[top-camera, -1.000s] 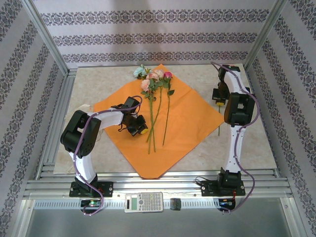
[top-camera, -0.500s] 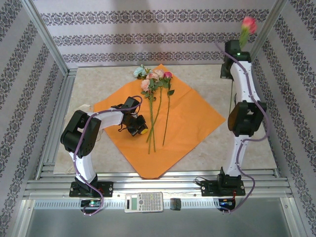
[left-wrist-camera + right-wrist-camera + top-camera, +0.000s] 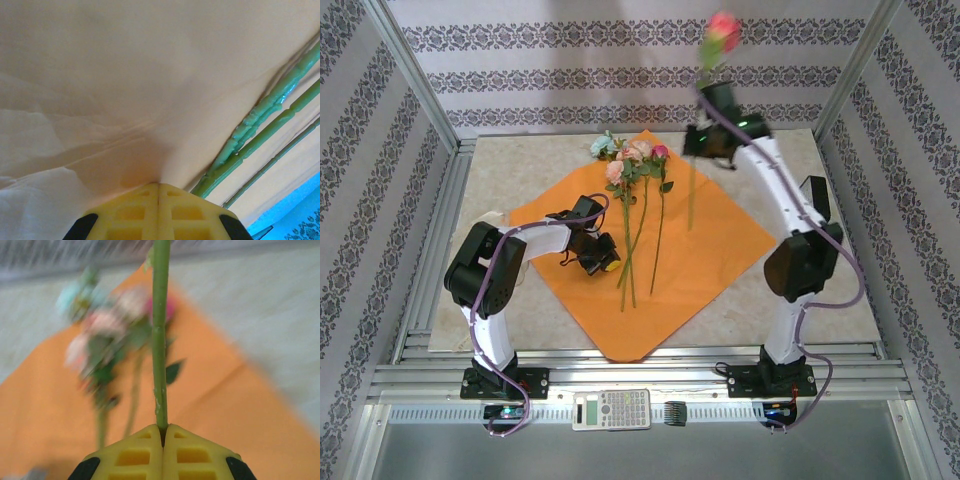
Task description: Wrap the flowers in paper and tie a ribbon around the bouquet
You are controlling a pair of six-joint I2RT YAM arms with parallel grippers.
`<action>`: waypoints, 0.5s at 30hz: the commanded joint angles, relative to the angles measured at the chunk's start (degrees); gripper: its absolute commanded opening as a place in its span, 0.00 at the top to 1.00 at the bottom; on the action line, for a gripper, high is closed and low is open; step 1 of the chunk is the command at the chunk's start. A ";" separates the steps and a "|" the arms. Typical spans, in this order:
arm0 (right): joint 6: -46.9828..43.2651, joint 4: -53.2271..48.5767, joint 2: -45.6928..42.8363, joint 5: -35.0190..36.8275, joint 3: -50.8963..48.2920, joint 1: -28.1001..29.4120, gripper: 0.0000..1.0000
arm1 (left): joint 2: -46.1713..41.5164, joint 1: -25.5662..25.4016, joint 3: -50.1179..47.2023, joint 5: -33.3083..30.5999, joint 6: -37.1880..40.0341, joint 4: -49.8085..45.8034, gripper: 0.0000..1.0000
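Observation:
The orange paper [image 3: 705, 250] lies flat on the table as a diamond. Several flowers [image 3: 632, 165] rest on it, blooms toward the back and stems [image 3: 270, 117] running toward me. My left gripper [image 3: 598, 258] is shut, its yellow fingertips [image 3: 159, 189] pressed against the paper just left of the stems. My right gripper [image 3: 703, 128] hovers high over the paper's back right edge, shut on one flower's green stem [image 3: 160, 340]. Its pink bloom [image 3: 723, 28] points up and the stem's end [image 3: 690, 210] hangs down. The ribbon and a bouquet are out of view.
A calculator [image 3: 611, 408] and a small black object [image 3: 677, 412] lie on the near frame rail. Aluminium posts [image 3: 415, 75] and patterned walls close in the table on three sides. A black box stands on the tabletop [image 3: 810, 290] right of the paper.
The right arm lifted a flower from the table's right side and swung left, carrying it over the paper's back right edge. The left arm has stayed put.

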 commanded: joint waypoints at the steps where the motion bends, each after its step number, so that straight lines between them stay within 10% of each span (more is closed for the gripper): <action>1: 6.98 3.20 4.13 -9.91 -4.02 4.27 1.00 | 1.10 -0.41 1.23 0.30 0.45 -0.55 1.00; 15: 6.21 -4.86 23.81 -15.23 5.26 5.18 1.00 | 2.37 -1.17 1.91 2.08 -0.45 1.23 1.00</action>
